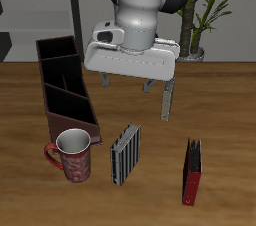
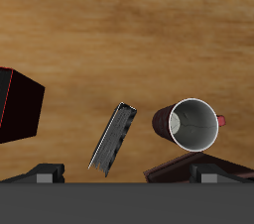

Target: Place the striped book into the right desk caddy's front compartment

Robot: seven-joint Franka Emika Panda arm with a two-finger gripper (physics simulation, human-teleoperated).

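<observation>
Three books are counted in total. One striped book point(image 1: 125, 154) stands near the table's front edge, beside the mug. One red-and-black book point(image 1: 192, 171) stands apart from it, also near the front. One thin grey book point(image 1: 167, 100) is seen farther back. One mug point(image 1: 72, 155) is counted. One desk caddy point(image 1: 66, 91) is counted. One potted plant point(image 1: 203, 10) is seen at the far side.

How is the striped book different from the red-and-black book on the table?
The striped book has narrow grey, black and white stripes; the red-and-black book is dark with red edges. The striped book stands beside the mug; the red-and-black book stands alone, apart from it. Both stand upright near the table's front edge.
</observation>
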